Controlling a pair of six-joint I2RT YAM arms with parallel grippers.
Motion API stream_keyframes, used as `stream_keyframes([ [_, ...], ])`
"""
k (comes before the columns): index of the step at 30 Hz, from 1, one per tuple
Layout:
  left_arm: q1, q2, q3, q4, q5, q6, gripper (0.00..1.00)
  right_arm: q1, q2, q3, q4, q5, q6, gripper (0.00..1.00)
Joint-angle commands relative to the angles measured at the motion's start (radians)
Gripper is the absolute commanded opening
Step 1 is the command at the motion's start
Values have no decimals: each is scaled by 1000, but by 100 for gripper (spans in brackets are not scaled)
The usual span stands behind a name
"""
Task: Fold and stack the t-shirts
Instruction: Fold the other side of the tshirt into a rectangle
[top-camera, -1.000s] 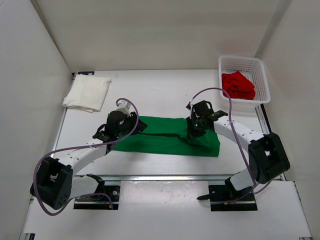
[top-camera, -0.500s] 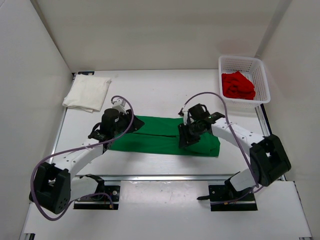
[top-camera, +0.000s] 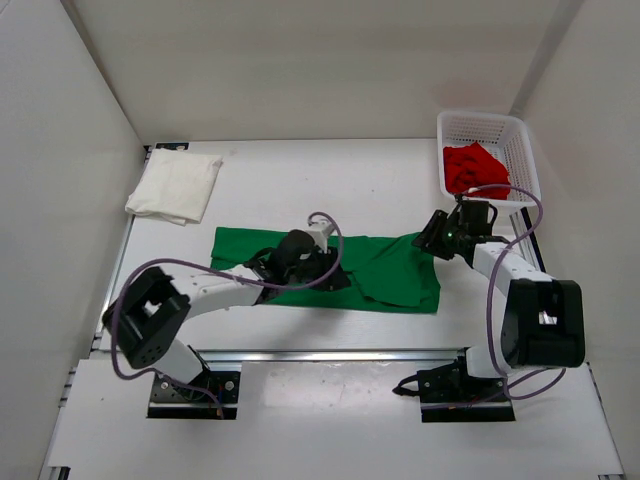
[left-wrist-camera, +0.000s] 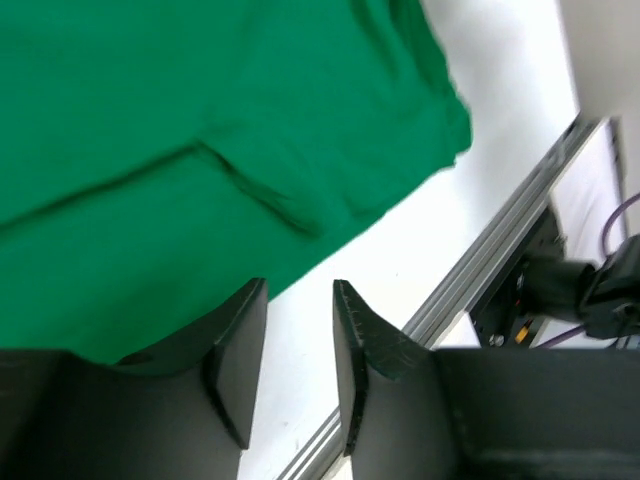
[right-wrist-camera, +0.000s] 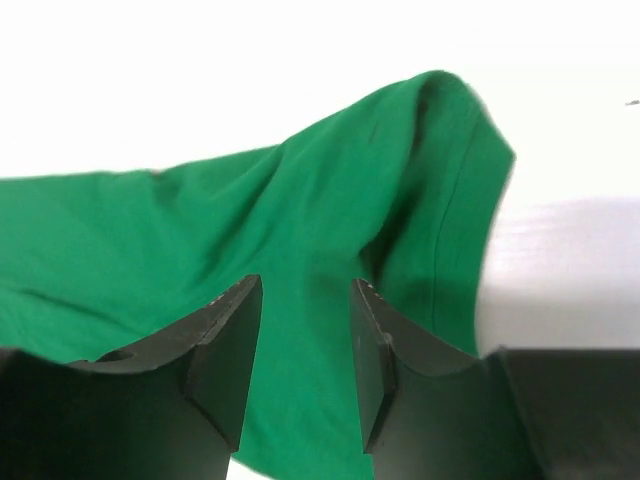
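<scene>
The bright green t-shirt lies spread as a long band across the middle of the table, rumpled at its right end. It also fills the left wrist view and the right wrist view. My left gripper is open and empty over the shirt's near edge, with bare table between its fingertips. My right gripper is open and empty just above the shirt's far right corner. The white t-shirt lies folded at the far left. The red t-shirt sits bunched in the basket.
A white mesh basket stands at the far right corner. White walls enclose the table on three sides. A metal rail runs along the near edge; it also shows in the left wrist view.
My left arm has swung right along the green shirt to its middle. My right arm has drawn back right, off the shirt's middle to its far right corner. The shirt's left end now lies uncovered.
</scene>
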Motion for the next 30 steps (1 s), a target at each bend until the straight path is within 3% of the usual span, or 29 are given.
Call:
stream_keyframes([
  [1, -59, 81, 66, 50, -16, -23, 44, -11, 45, 28, 122, 17, 48, 39],
  [6, -80, 182, 95, 99, -17, -66, 48, -24, 90, 3, 171, 49, 64, 35],
  [10, -77, 224, 103, 148, -25, -97, 50, -45, 125, -1, 200, 3, 73, 23],
  [13, -93, 255, 128, 153, -14, -101, 51, -45, 137, 2, 197, 17, 65, 22],
  [16, -102, 287, 160, 153, -14, -118, 54, -54, 127, -4, 191, 15, 65, 1],
  [17, -111, 310, 161, 160, -12, -124, 55, -54, 125, -1, 180, 23, 67, 0],
  [22, -116, 334, 177, 167, -20, -143, 54, -62, 100, 8, 165, 66, 71, 4],
  [25, -117, 339, 180, 162, -22, -149, 46, -61, 91, -3, 160, 67, 74, 26],
  [30, -125, 338, 203, 132, -40, -135, 25, -10, -48, -69, 177, 135, 99, 29],
])
